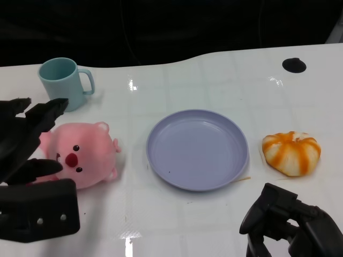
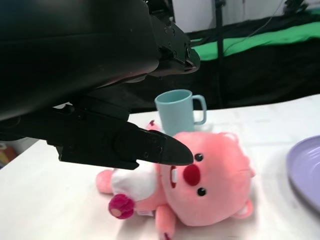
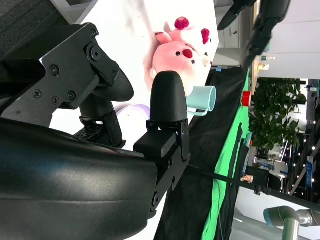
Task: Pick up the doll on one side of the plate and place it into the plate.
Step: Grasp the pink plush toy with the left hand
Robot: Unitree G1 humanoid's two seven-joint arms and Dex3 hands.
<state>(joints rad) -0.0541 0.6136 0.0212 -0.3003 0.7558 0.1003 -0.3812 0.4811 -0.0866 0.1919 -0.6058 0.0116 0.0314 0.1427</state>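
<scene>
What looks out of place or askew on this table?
Nothing is spilled or damaged. The pink plush doll lies tipped on its side beside the empty purple plate, rather than sitting up. The teal mug stands upright.

teal mug [image 1: 63,82] far left, upright | orange-striped bun toy [image 1: 291,153] right | white table [image 1: 214,80]

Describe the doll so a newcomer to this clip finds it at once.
Start at the lavender plate mid-table. The doll lies on the side toward the left hand, in front of the teal mug. It is the only pink plush: round face, red nose, black eyes.
</scene>
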